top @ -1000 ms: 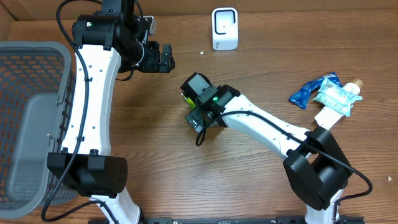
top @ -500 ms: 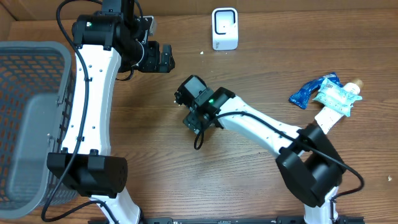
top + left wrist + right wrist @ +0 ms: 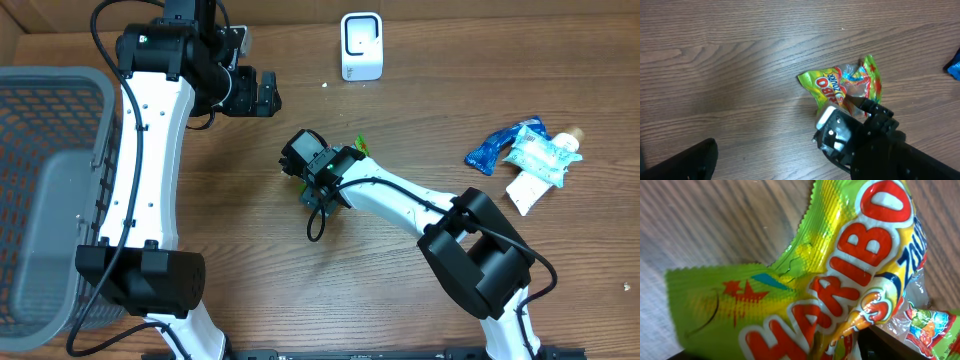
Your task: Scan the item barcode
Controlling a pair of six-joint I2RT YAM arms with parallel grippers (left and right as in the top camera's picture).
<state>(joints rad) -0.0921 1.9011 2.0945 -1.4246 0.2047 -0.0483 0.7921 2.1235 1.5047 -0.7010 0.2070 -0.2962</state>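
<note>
The right gripper (image 3: 857, 100) is down on a green and yellow candy bag (image 3: 832, 85), which lies near the middle of the wooden table (image 3: 240, 290). Its dark fingers reach over the bag's lower edge. Whether they pinch the bag or only straddle it cannot be told. In the right wrist view the crinkled bag fills the frame, with red letters on yellow-green foil. From above, the gripper hides nearly all of the bag, and only a green corner shows beside the wrist.

The left gripper (image 3: 262, 93) hangs over the far left part of the table, jaws spread and holding nothing, apart from the bag. A small white scanner (image 3: 361, 46) stands at the far edge. A grey mesh basket (image 3: 40, 120) sits at the left. A blue packet (image 3: 488, 150) and a pale pouch (image 3: 540, 155) lie together at the right.
</note>
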